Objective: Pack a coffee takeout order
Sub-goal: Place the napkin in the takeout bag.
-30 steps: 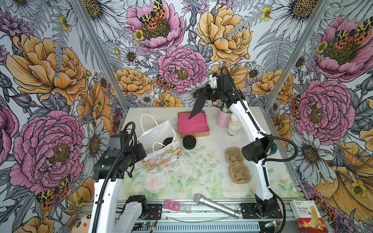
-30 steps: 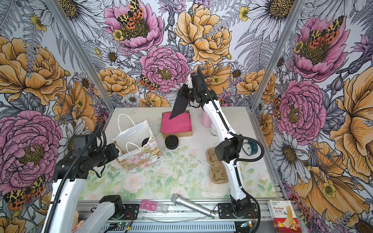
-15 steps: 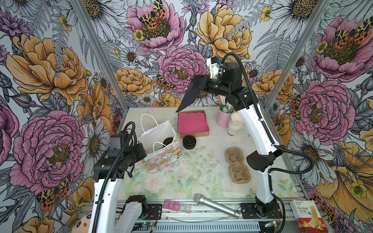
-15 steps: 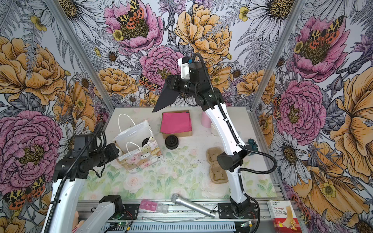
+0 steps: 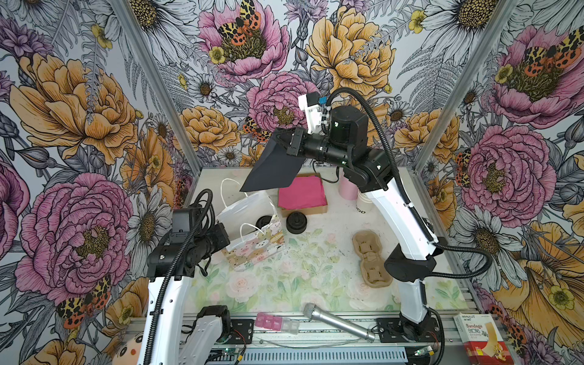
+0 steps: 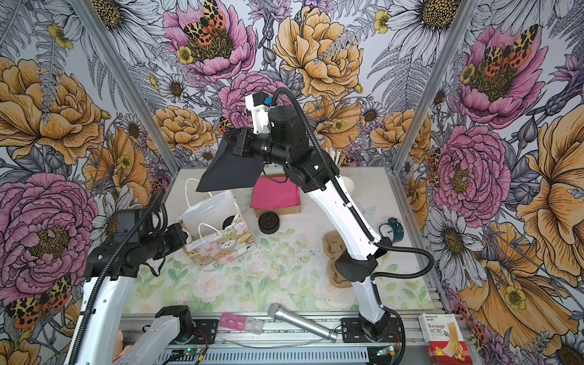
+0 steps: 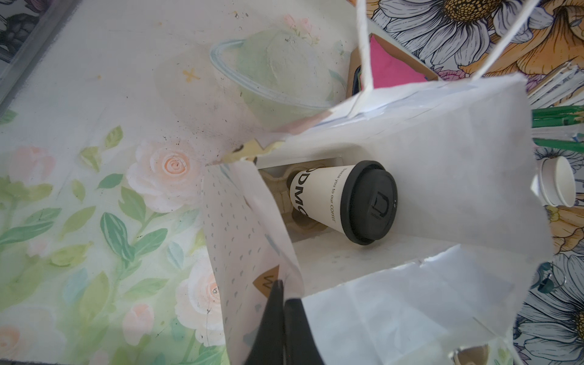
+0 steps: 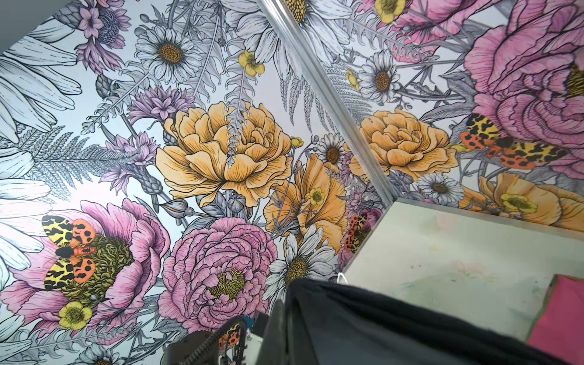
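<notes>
**Napkin in the air, bag held open**

High in the upper middle of the frame, in both top views, we have the right gripper [image 5: 284, 142] clamped on one edge of the black napkin [image 5: 273, 169], which hangs down as a loose dark sheet above the back of the table [image 5: 316, 271]. In the right wrist view the same napkin [image 8: 395, 325] fills the lower edge, pinched between the closed jaws.

Down at centre left, the left gripper [image 7: 282, 297] is closed narrow on the rim of the gift bag [image 5: 256, 249], pulling the mouth open. Look into that bag from the left wrist view: the white paper cup [image 7: 319, 196] sits inside with its black lid [image 7: 371, 202] already on, seated in what looks like a brown pulp carrier.

So we judge the cup-and-lid part done and the napkin step in hand. The next move calls for us to carry the napkin leftward and down over the open mouth, which sits lower left of the sheet, then let go only once the trailing corner is inside. A limp sheet could catch on the white handles [image 5: 230, 189].

Writing now. On the cup we read big black letters, partly hidden, "DMO", and a small line ending "you to our COFFEE". At lower right of a top view the red-and-white box [image 5: 480, 335] reads "HYNAUT" and "Bandage". The pink napkins [image 5: 301, 192] sit in their tray at centre, a spare stack of lids [image 5: 296, 222] just below them.
</notes>
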You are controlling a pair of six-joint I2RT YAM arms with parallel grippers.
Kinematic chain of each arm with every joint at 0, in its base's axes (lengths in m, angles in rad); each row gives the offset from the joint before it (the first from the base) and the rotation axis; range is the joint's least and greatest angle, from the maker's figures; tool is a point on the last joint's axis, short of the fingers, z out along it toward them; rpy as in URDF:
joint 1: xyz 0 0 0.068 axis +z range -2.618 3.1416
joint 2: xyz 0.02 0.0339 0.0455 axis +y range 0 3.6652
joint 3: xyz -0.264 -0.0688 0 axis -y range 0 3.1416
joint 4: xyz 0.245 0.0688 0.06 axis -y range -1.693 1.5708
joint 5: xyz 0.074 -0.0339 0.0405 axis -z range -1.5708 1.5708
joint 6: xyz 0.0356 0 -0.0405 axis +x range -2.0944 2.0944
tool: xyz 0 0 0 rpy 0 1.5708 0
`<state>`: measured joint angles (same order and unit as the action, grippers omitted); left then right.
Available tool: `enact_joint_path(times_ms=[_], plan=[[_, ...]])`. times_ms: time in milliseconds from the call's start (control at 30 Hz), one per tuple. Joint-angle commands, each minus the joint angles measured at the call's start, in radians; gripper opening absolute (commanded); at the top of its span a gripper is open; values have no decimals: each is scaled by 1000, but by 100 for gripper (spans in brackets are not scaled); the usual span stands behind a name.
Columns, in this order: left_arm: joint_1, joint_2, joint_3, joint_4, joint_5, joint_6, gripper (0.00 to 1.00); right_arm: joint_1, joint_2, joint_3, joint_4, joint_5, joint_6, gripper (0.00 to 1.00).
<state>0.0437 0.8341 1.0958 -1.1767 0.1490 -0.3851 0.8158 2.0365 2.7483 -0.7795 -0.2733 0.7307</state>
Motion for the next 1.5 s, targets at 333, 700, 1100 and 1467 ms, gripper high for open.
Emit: enact_joint_path(times_ms=[333, 700, 1100, 1467], plan=[[10, 3, 12, -12, 29, 32, 0, 126, 6, 15, 20, 74, 110, 0], [10, -21, 11, -14, 35, 28, 0, 135, -9, -144, 20, 136, 181, 0], [10, -36, 12, -14, 39, 23, 0, 161, -34, -287, 19, 265, 125, 0], [11, -30, 11, -14, 39, 25, 0, 217, 27, -275, 18, 328, 15, 0]])
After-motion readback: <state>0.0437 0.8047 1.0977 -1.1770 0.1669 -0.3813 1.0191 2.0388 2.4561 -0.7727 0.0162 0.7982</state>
